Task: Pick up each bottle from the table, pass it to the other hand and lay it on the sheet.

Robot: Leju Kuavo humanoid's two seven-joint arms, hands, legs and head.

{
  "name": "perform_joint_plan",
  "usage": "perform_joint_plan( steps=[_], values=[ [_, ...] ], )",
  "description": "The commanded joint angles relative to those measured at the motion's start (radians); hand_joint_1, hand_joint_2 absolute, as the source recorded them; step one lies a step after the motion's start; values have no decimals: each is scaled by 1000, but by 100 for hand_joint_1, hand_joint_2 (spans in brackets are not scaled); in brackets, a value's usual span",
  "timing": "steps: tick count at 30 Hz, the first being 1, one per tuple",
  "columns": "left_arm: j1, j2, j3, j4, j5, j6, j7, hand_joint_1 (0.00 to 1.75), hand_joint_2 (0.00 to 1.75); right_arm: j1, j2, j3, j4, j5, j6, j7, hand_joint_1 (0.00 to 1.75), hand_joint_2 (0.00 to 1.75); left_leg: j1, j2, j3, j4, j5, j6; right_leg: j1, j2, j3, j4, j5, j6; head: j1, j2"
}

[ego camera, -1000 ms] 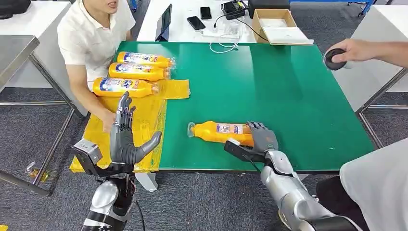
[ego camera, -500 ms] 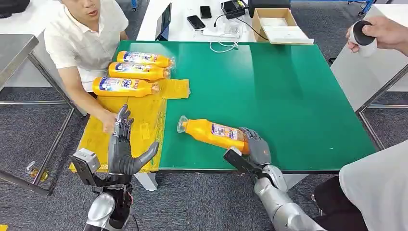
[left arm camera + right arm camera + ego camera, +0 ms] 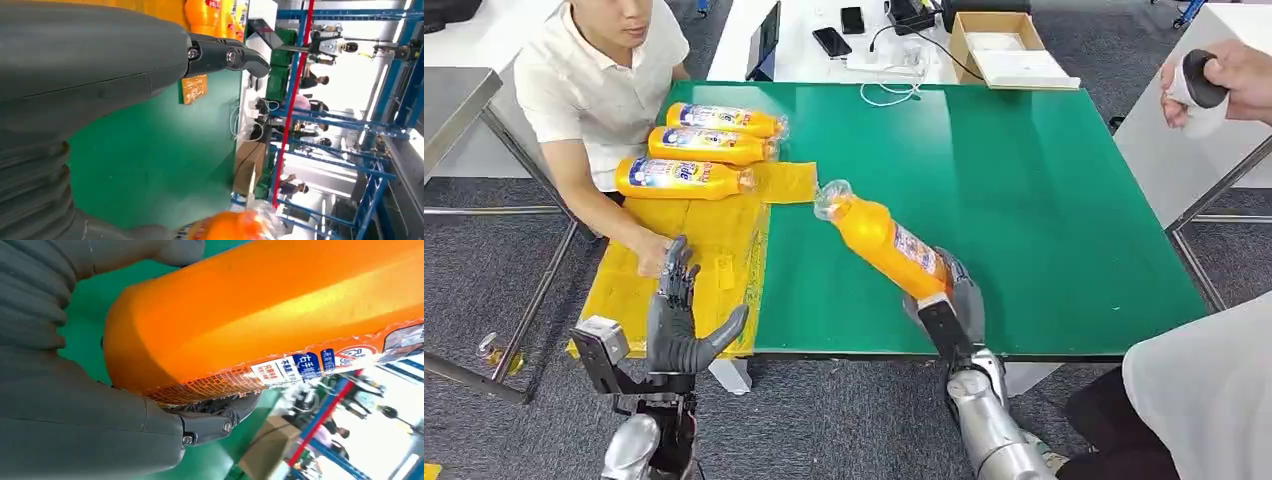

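Right robot hand (image 3: 954, 300) gripped the bottle (image 3: 886, 243), which we had raised off the worktop (image 3: 1044, 200) near its front edge; left robot hand (image 3: 679, 318) waited wide, so handover came next.

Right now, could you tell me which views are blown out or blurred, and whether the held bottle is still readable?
Head view: evenly lit and sharp; the held bottle in the right hand is clear. Left wrist view: the background behind the blue racking is overexposed; the left hand is close and soft. Right wrist view: the bottle is close, its label print legible, the far corner washed out.
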Motion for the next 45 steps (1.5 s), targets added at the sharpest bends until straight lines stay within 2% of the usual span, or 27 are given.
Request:
perform_joint_plan(
  steps=[1, 4, 5, 9, 17, 31, 33, 34, 37, 43, 44, 45],
  values=[
    [-68, 8, -39, 153, 42, -46, 16, 0, 175, -15, 31, 106, -61, -44, 41, -6, 175, 175, 0, 1, 1, -1, 0, -1, 0, 0, 1, 0, 0, -1, 0, 0],
    [-67, 10, -45, 154, 54, -62, 23, 0, 175, -12, 37, 126, -64, -45, 51, -3, 175, 175, 0, 3, 3, -1, -1, -1, 1, 2, 2, 0, -1, -2, 0, 0],
    [-69, 16, -57, 158, 70, -89, 37, 0, 175, -12, 42, 171, -61, -28, 55, 3, 175, 175, 0, 2, 3, -1, -1, -1, 0, 1, 2, 0, -1, -2, 0, 0],
    [-69, 16, -57, 158, 70, -89, 37, 0, 175, -12, 42, 171, -61, -28, 55, 3, 175, 175, 0, 2, 3, -1, -1, -1, 1, 1, 3, -1, -1, -2, 0, 0],
    [-105, 5, -87, 162, 117, -205, 12, 0, 175, -28, 97, 351, 10, 2, 103, 8, 175, 175, 0, 3, 0, 0, 0, -1, 0, 2, 0, 0, 0, -1, 0, 0],
    [-115, -11, -69, 168, 199, -246, 51, 0, 175, -40, 118, 388, 39, -4, 108, -5, 175, 175, 0, 2, 2, -1, 0, -1, 0, 0, 1, 0, 0, -1, 0, 0],
    [-117, -17, -65, 173, 239, -267, 67, 0, 175, -40, 121, 404, 37, -13, 124, -5, 175, 175, 1, 5, 7, -1, -2, -2, 1, 2, 6, -1, -1, -4, 0, 0],
    [-118, -17, -66, 173, 241, -268, 67, 0, 175, -40, 124, 408, 37, -13, 124, -5, 175, 175, 0, 1, 1, -1, 0, -1, 0, 0, 1, 0, 0, -2, 0, 0],
    [-111, -39, -50, 136, 273, -268, 46, 0, 175, -44, 142, 439, 55, -9, 130, 8, 175, 175, 0, 2, 1, 0, 0, -1, 0, 1, 1, 0, 0, -2, 0, 0],
    [-102, -28, -59, 90, 272, -264, 38, 0, 175, -41, 159, 482, 107, -12, 138, 15, 175, 175, 1, 3, 2, 0, -1, -1, 1, 2, 2, 0, -1, -2, 0, 0],
    [-101, -28, -59, 91, 274, -266, 36, 17, 175, -43, 159, 486, 111, -13, 143, 15, 175, 175, 1, 2, 1, 0, -1, -1, 1, 1, 1, 0, -1, -1, 0, 0],
    [-100, -24, -64, 91, 277, -276, 32, 175, 175, -41, 160, 497, 115, -13, 148, 14, 175, 175, 1, 3, 3, -1, -1, -1, 1, 1, 2, 0, -1, -2, 0, 0]
  ],
)
